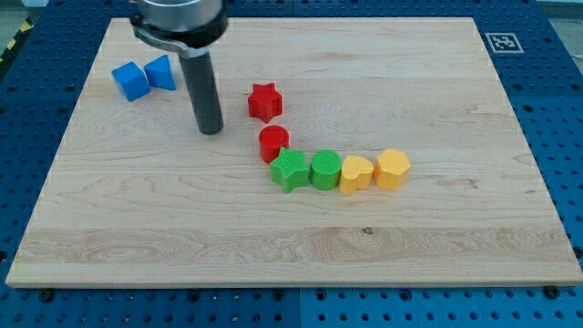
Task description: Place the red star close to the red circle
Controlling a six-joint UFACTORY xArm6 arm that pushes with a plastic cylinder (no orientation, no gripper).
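The red star (264,101) lies on the wooden board, a little above the red circle (273,143), with a small gap between them. My tip (211,131) rests on the board to the left of both, about level with the red circle and roughly a block's width or more from it. It touches no block.
A green star (290,170), a green circle (325,170), a yellow heart (355,173) and a yellow hexagon (393,169) form a row below and right of the red circle. Two blue blocks (144,76) sit at the top left. The board's edge (291,284) runs along the bottom.
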